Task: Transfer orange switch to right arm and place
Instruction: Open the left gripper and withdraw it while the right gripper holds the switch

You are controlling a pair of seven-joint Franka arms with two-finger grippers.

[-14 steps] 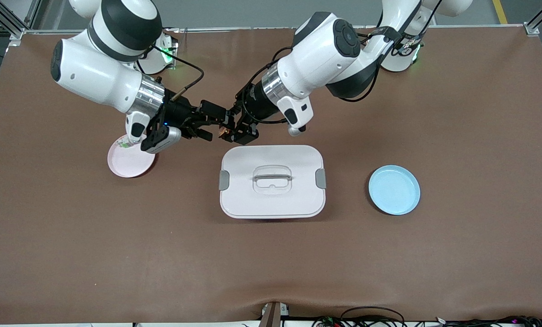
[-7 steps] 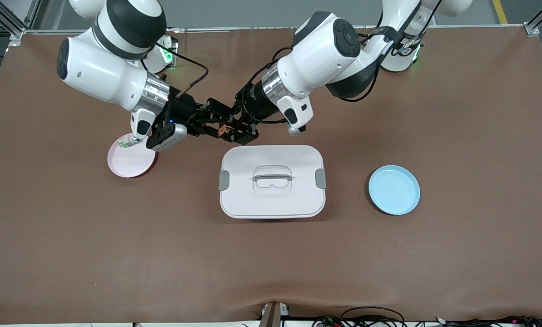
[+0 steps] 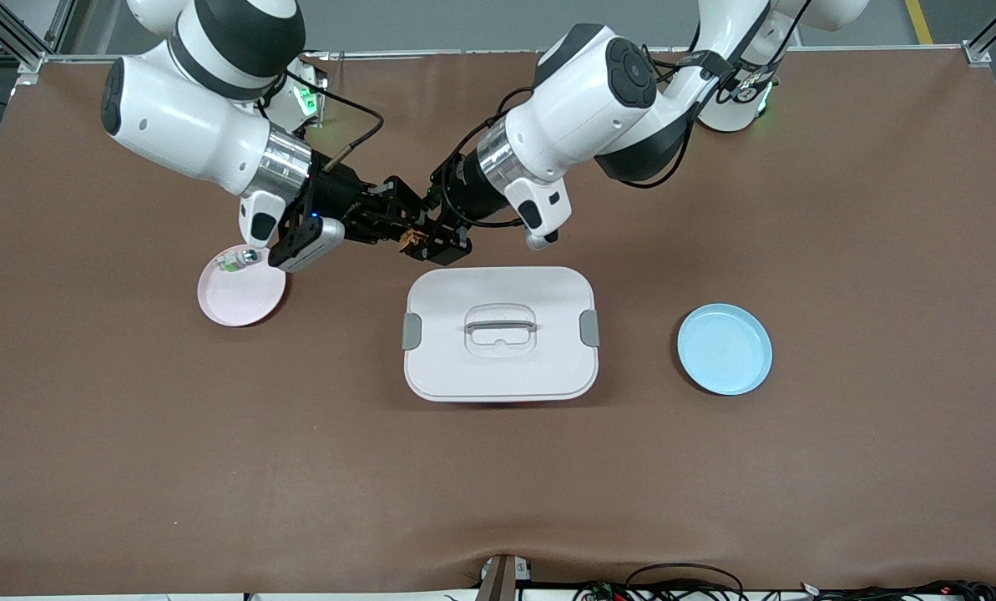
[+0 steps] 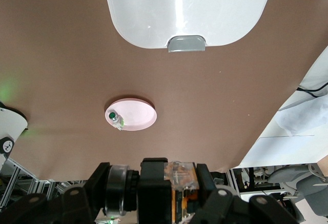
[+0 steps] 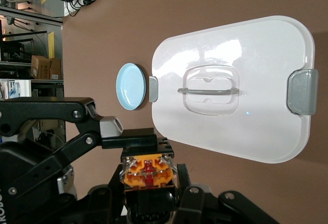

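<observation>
You get bright, even overhead light with soft shadows under the box (image 3: 500, 332) on the tabletop (image 3: 840, 467), mild glare on its lid in both wrist views, and close gripper parts slightly out of focus.

Brown table (image 3: 840, 209), white lidded box (image 3: 500, 334), pink plate (image 3: 241, 294), blue plate (image 3: 724, 348)

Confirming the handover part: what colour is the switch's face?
Orange on the orange switch; the right wrist view shows it best.

Two plates, pink (image 3: 241, 296) and blue (image 3: 724, 349); one lidded white box (image 3: 500, 334); two small components (image 3: 233, 262) (image 3: 412, 240); two arms (image 3: 189, 138) (image 3: 598, 108).
</observation>
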